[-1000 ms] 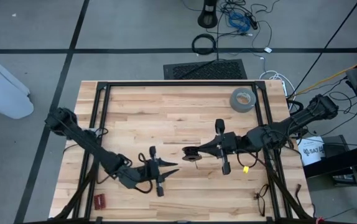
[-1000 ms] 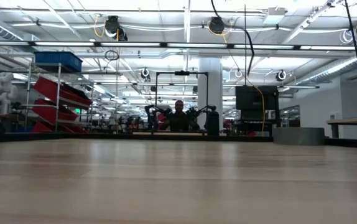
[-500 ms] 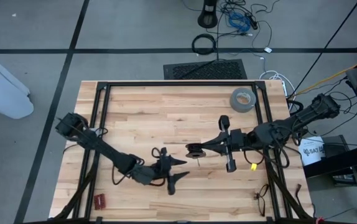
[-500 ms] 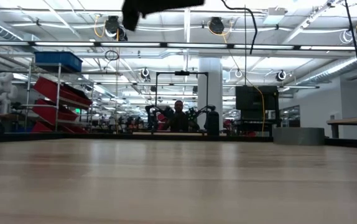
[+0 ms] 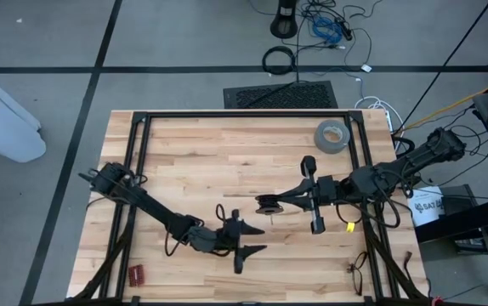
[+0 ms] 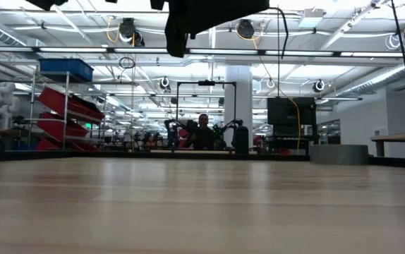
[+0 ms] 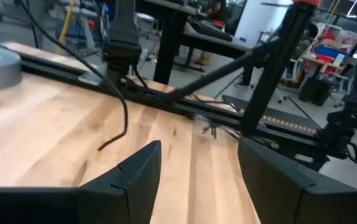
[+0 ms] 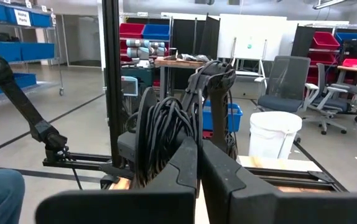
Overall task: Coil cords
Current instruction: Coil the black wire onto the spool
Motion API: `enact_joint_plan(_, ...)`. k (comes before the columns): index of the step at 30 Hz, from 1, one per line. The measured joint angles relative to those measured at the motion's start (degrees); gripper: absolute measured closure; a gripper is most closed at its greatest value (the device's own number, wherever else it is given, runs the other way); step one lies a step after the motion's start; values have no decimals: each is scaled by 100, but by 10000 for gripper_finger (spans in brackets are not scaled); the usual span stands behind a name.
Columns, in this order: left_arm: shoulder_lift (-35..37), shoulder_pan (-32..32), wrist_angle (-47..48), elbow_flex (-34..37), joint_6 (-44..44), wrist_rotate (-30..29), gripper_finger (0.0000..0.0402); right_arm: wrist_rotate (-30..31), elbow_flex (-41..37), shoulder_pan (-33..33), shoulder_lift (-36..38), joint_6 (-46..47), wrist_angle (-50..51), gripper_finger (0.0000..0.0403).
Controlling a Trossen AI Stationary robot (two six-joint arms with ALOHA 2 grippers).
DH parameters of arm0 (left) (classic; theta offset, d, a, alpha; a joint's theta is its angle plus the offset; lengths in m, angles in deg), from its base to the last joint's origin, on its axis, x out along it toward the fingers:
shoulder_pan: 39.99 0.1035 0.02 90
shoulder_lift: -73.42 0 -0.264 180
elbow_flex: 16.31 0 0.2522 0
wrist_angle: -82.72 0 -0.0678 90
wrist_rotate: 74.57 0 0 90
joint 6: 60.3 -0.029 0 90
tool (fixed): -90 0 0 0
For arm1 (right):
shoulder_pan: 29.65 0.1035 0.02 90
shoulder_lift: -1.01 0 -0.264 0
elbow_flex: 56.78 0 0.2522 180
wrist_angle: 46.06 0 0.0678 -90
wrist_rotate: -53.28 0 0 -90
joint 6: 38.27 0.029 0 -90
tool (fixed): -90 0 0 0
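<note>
The cord (image 5: pixel 267 204) sits as a small dark bundle near the middle of the wooden table (image 5: pixel 227 144), pinched at the tips of my right gripper (image 5: pixel 280 202), whose fingers are pressed together on it. In the right wrist view the loops (image 8: pixel 163 134) stand stacked upright just past the fingers, so most of the coil looks made. A loose thin black strand (image 7: pixel 113 93) hangs above the boards in the left wrist view and ends in a free tip (image 7: pixel 104 146).

My left gripper (image 5: pixel 248 238) hovers over the table's near half with its fingers spread wide and nothing between them. The bundle lies up and to the right of it in the overhead view, close but apart, with the right arm reaching in from the table's right side.

I judge the next move turns on that gap: the left gripper is the free one and the nearer to the slack, so it must collect the strand and bring it toward the held coil. The grey tape roll (image 5: pixel 331 135) rests well clear at the far edge.
</note>
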Motion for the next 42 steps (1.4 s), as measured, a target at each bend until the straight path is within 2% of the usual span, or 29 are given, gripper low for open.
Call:
enact_joint_plan(2,-83,2,-181,-1,-165,-132,182,-1,0,0,0,0,-3,403)
enact_joint_plan(7,-227,3,-265,-1,-587,-1030,182,-1,0,0,-2,0,-7,403)
enact_joint_plan(11,-320,69,-685,-1,-1039,-1100,182,-1,0,0,-2,0,-9,403)
enact_joint_plan(15,-375,171,-828,-1,-1105,-1058,182,1,0,0,-2,-6,-14,403)
enact_joint_plan(23,-381,319,-787,-132,-1308,-558,182,-1,0,-2,-4,-165,-91,403)
enact_joint_plan(27,-381,376,-792,-195,-1297,-108,182,-1,0,-2,-32,-173,-100,403)
enact_joint_plan(30,-381,376,-791,-217,-1299,-81,185,1,-2,-4,-39,-173,-97,403)
enact_joint_plan(34,-381,376,-754,-218,-1262,-82,209,-1,0,-6,-37,-173,-131,403)
enact_joint_plan(42,-381,372,-642,-218,-1142,-52,283,-1,-1,-4,-35,-173,-165,403)
